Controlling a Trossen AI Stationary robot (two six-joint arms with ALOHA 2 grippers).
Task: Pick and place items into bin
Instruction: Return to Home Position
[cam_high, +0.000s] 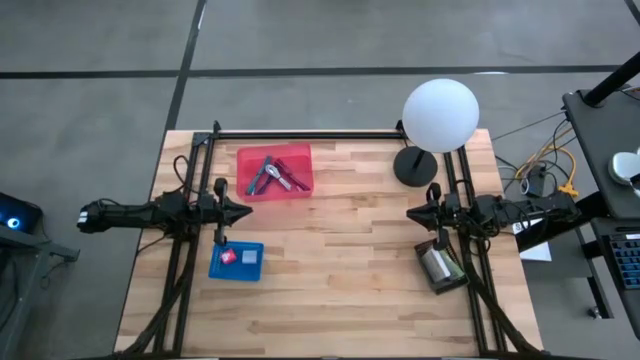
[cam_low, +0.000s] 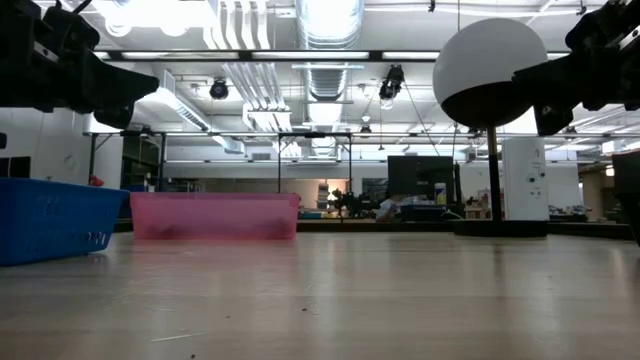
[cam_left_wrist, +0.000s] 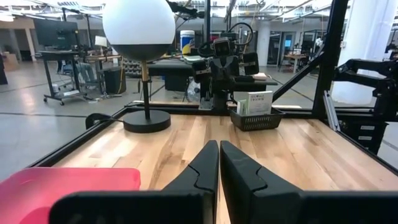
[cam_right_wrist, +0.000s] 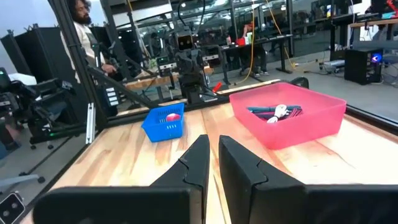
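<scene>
The items, several dark bundled cables and a white one (cam_high: 272, 176), lie in the red bin (cam_high: 296, 152) at the table's far left; in the right wrist view they lie (cam_right_wrist: 274, 112) inside the bin (cam_right_wrist: 311, 127). A small blue bin (cam_high: 250, 268) near the left arm holds a pink block (cam_high: 229, 257) and a lavender one (cam_high: 249, 256). My left gripper (cam_high: 243, 212) hovers shut above the table between the two bins, pointing level toward the right. My right gripper (cam_high: 412, 213) hovers shut at the right, pointing level toward the left. Neither holds anything.
A white globe lamp (cam_high: 440, 115) stands on its black base (cam_high: 415, 166) at the far right. A black basket (cam_high: 440, 267) with white contents sits near the right arm. Bare wood (cam_high: 330, 260) lies between the arms. A person (cam_right_wrist: 84, 31) stands beyond the table.
</scene>
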